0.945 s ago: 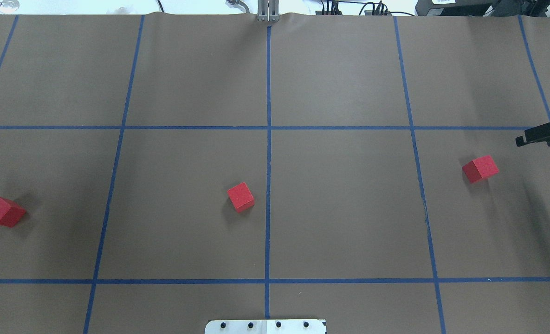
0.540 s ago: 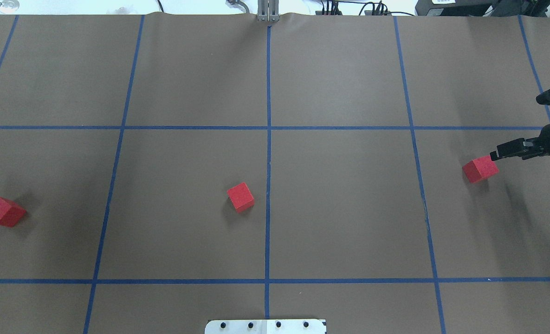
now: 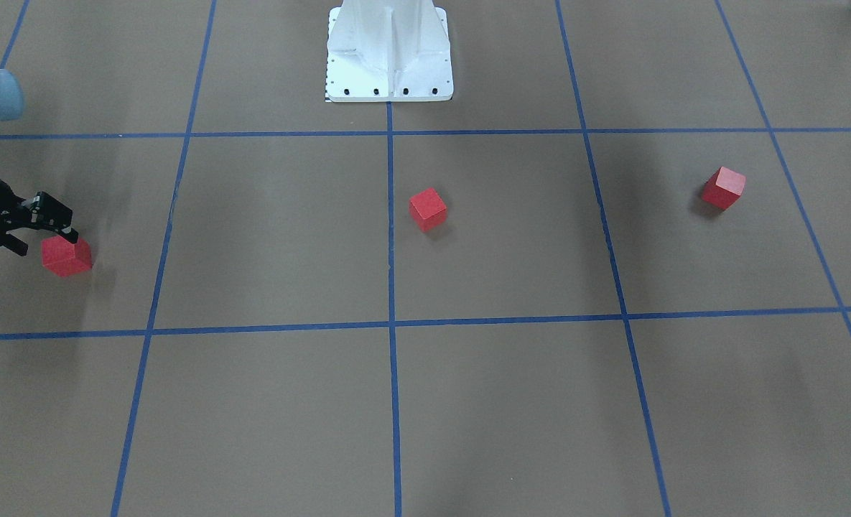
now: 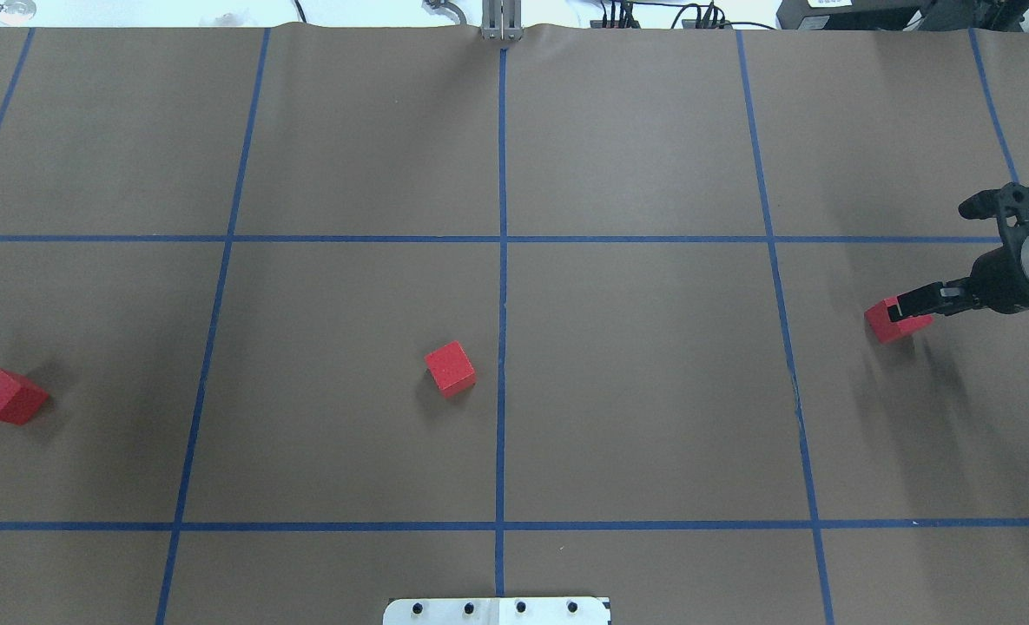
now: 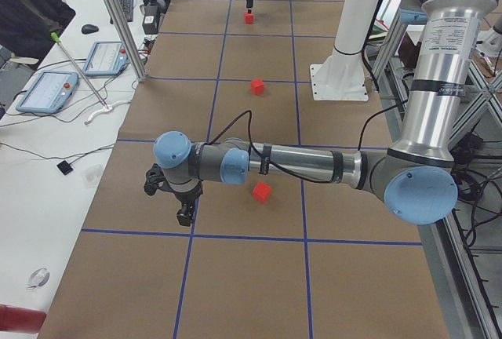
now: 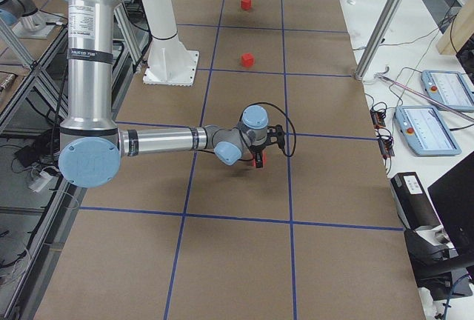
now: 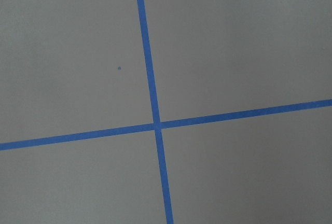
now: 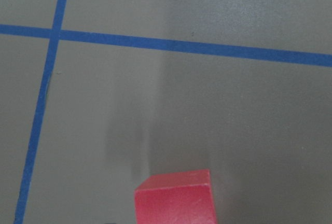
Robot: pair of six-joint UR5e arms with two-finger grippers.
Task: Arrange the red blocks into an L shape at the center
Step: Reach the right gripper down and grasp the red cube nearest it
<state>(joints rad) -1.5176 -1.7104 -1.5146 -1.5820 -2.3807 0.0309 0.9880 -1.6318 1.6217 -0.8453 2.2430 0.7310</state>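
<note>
Three red blocks (image 4: 451, 369) lie well apart on the brown surface (image 4: 653, 417), which blue tape lines (image 4: 349, 239) divide into a grid. The middle block (image 3: 427, 209) sits just beside the central line, at the centre (image 4: 502, 304). The left block (image 4: 7, 396) and right block (image 4: 900, 328) lie toward the two ends — no L shape is formed.

Right claw (image 3: 48, 238): spread wide, directly over the right block, with one fingertip (image 4: 909, 305) overlapping its top edge; contact cannot be told.

Left claw (image 5: 186, 215): hangs over bare surface beside a tape line, apart from the left block; it is spread wide.

White base plate (image 3: 389, 72) stands at the robot's side. Frame posts (image 5: 119, 25), pendants (image 6: 429, 124) and cables (image 4: 696, 16) border the surface.
</note>
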